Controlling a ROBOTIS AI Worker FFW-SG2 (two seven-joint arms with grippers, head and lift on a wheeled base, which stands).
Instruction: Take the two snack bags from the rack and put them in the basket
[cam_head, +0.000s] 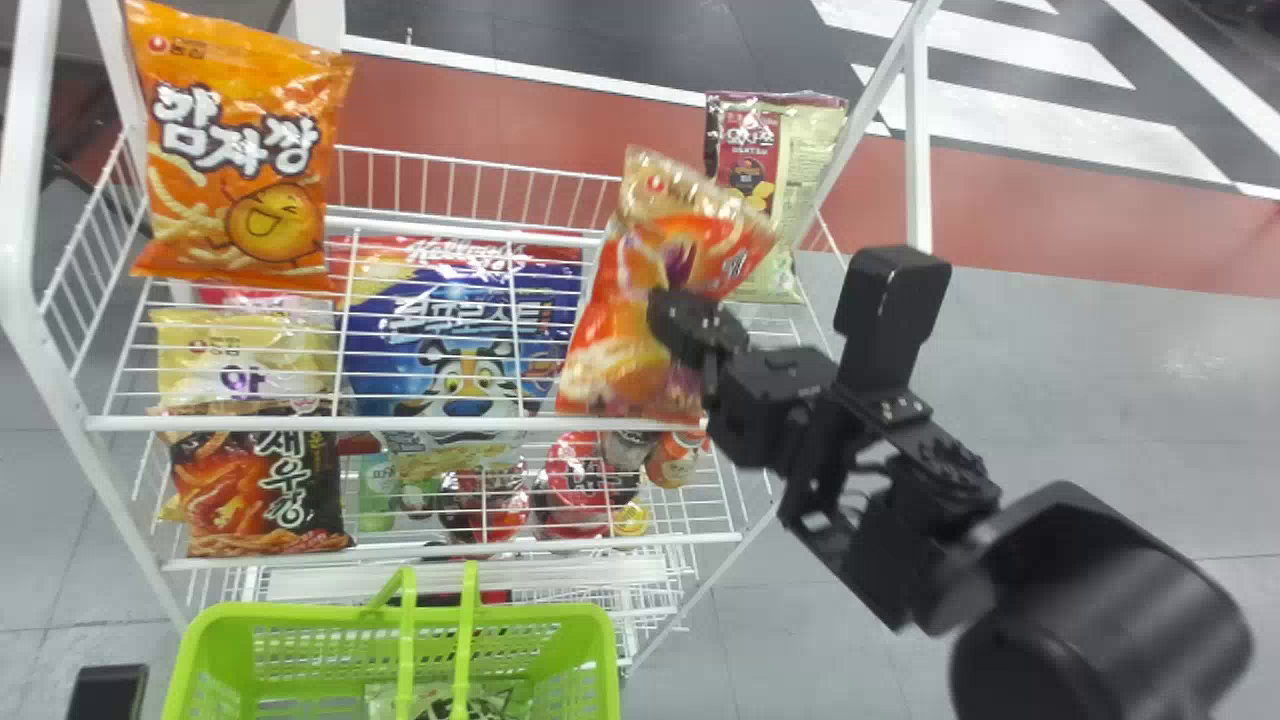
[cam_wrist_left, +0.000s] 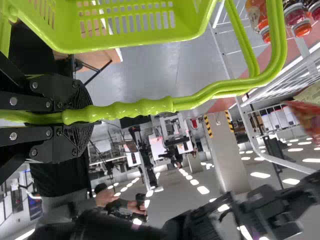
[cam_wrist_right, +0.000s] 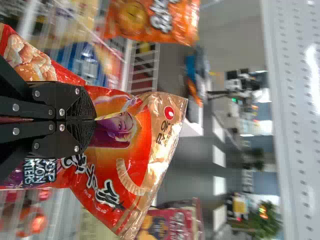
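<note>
Right gripper (cam_head: 692, 322) closed upon a red-orange snack bag (cam_head: 612, 330), this bag tilted near the right side of the white rack (cam_head: 250, 424), left gripper (cam_wrist_left: 89, 114) closed around the handle (cam_wrist_left: 145, 107) of the green basket (cam_head: 603, 625), another package (cam_head: 440, 704) inside.

Head view high up, facing forward and down onto rack (cam_head: 250, 424) and basket (cam_head: 300, 614), both shared by the left wrist view, sideways along the near handle (cam_wrist_left: 145, 107), right wrist view sideways, close on the orange-red snack bag (cam_wrist_right: 132, 150) also in head view
</note>
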